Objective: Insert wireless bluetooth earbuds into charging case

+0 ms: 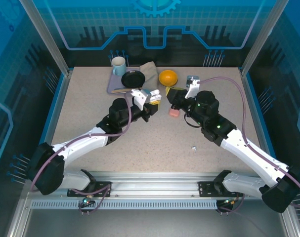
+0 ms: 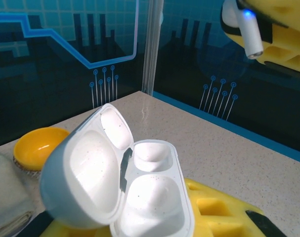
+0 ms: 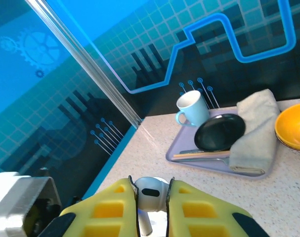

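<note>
Earbud of white plastic (image 3: 150, 193) is pinched stem-down between the yellow pads of the right gripper (image 3: 150, 183), whose jaws are pressed in on it. From the left wrist it hangs in the air above and to the right of the white charging case (image 2: 140, 197), clear of it and not touching.

That case is lifted off the table, seated between the yellow pads of the left gripper (image 2: 130, 222), which are clamped on its body. Its lid (image 2: 85, 173) is swung open to the left. Both wells, the far one (image 2: 150, 153) and the near one (image 2: 152, 202), are bare.

By my reading the task is at an early stage. The case is open and presented and one earbud is picked up, but nothing is seated yet. This earbud has to come down and across to the case, stem first into a well, and the rest would follow.

From above, the two grippers meet nearly nose to nose, the right gripper just to the right of the case. A small salmon-pink piece (image 1: 173, 112), probably the second case, lies near the white case, to its right and toward the arm bases. A tiny white bit (image 1: 193, 148), likely another earbud, lies well apart from the case on the same side, closer to the near edge. Beyond the case sit a yellow bowl (image 1: 168, 77) and a tray (image 1: 111, 88) with a mug (image 1: 118, 64), a black plate (image 1: 133, 78) and a folded cloth (image 1: 150, 71).
</note>
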Robot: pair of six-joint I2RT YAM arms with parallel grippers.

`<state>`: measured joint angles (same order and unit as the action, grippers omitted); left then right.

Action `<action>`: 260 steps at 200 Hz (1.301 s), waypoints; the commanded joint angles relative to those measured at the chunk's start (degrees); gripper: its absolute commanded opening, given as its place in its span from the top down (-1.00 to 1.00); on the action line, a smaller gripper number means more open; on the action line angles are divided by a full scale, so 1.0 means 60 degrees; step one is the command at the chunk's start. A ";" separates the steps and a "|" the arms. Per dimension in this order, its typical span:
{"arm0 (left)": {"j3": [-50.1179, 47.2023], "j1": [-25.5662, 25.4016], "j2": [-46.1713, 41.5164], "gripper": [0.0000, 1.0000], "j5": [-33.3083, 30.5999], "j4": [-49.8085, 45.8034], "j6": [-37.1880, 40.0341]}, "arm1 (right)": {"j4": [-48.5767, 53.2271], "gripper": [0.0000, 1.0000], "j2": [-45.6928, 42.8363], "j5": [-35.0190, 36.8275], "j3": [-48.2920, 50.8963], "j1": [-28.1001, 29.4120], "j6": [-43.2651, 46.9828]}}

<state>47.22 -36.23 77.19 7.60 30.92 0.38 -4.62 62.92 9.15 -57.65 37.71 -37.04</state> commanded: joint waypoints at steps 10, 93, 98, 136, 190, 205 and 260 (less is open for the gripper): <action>0.0718 -0.0244 0.0382 1.00 0.0166 0.0527 0.0290 | -0.1094 0.69 0.0071 -0.0323 -0.0180 -0.0019 -0.0141; 0.1371 -0.0459 0.0729 1.00 -0.0006 0.0429 0.0564 | -0.1650 0.71 0.0543 -0.0407 -0.0007 0.0216 -0.0433; 0.1388 -0.0460 0.0729 1.00 -0.0006 0.0430 0.0565 | -0.1661 0.71 0.0558 -0.0384 -0.0006 0.0225 -0.0445; 0.1472 -0.0469 0.0753 1.00 -0.0033 0.0430 0.0427 | -0.1753 0.72 0.0688 -0.0344 0.0034 0.0324 -0.0450; 0.1527 -0.0471 0.0828 1.00 -0.0149 0.0492 0.0186 | -0.1749 0.73 0.0619 -0.0067 0.0218 0.0429 -0.0419; 0.1505 -0.0472 0.0854 1.00 -0.0177 0.0565 0.0131 | -0.1757 0.73 0.0589 0.0020 0.0244 0.0437 -0.0423; 0.1173 -0.0467 0.0927 1.00 -0.0386 0.1021 -0.0108 | -0.1352 0.72 0.0504 0.0135 0.0196 0.0311 -0.0530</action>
<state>54.26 -38.63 82.59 6.61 32.99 1.19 -12.51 66.83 8.75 -56.77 39.72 -39.44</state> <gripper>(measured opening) 0.235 0.138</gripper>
